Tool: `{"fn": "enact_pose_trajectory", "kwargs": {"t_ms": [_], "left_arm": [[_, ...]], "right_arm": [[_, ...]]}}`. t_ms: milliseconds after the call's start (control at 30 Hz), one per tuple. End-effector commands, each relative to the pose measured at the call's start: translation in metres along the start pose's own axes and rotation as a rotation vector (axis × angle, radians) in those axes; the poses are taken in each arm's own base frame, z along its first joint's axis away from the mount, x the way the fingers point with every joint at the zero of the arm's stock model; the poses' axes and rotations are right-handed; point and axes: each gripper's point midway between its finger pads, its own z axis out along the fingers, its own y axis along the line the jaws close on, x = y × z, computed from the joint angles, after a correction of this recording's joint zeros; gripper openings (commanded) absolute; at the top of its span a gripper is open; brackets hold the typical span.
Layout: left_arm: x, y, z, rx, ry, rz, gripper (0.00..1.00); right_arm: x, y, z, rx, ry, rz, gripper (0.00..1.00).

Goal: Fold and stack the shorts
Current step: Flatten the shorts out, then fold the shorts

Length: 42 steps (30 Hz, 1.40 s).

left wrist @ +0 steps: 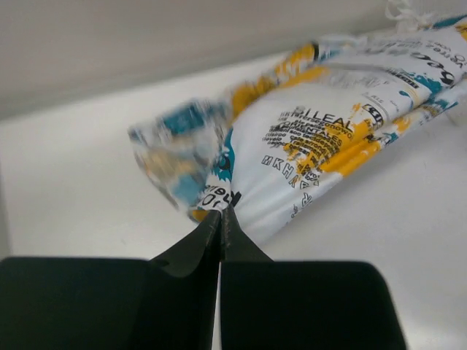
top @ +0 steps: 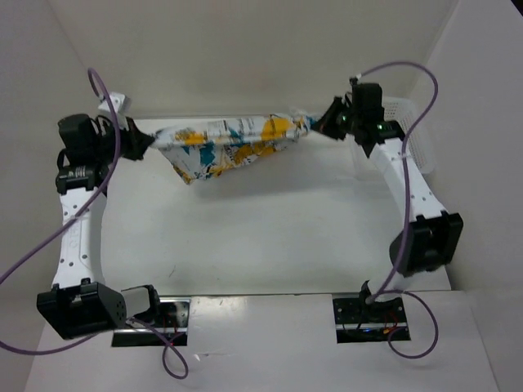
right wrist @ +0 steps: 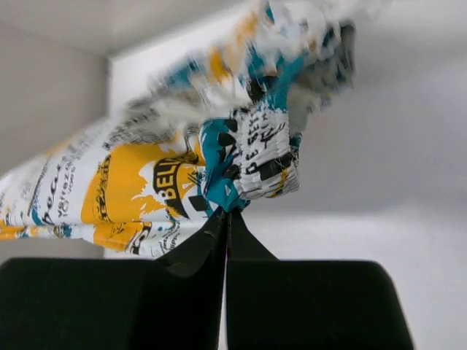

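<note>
Shorts (top: pixel 233 147): gripped ends blurred | left gripper (left wrist: pixel 221 216), right gripper (right wrist: pixel 226 216) pinching them

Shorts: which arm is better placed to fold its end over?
Right, probably. Both grippers clamp the shorts, but the cloth sags lowest near the left gripper, so that side could settle while the right gripper carries its end across.

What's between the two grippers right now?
Only the shorts, stretched from left gripper to right gripper, each pinching one end; seen in the top view.
</note>
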Motion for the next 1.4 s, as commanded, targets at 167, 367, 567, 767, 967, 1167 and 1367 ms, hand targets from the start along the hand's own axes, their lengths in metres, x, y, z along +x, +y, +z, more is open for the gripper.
{"fn": "enact_pose_trajectory", "kwargs": {"t_ms": [167,367,567,767,967,1167,1367], "left_arm": [[0.181,-0.024,-0.020,0.036,0.303,-0.229,0.00],[0.222,-0.032,-0.032,0.025,0.421,-0.310,0.00],[0.222,-0.032,-0.034,0.017,0.432,-0.314,0.00],[0.228,-0.032,-0.033,0.019,0.448,-0.326,0.00],[0.223,-0.030,-0.028,0.028,0.448,-0.329,0.00],[0.220,-0.032,-0.027,0.045,0.442,-0.332,0.00],[0.203,-0.028,-0.023,0.043,0.413,-0.310,0.00]], "right_arm": [[0.174,-0.152,-0.079,0.397,0.227,0.124,0.42],[0.183,-0.137,-0.084,0.336,0.245,0.214,0.64],[0.261,-0.142,-0.075,0.249,0.411,0.411,0.62],[0.279,-0.142,-0.051,0.201,0.409,0.401,0.60],[0.278,-0.151,-0.017,0.194,0.401,0.398,0.60],[0.276,-0.161,0.013,0.193,0.378,0.411,0.45],[0.215,-0.139,0.039,0.175,0.270,0.355,0.00]]}}
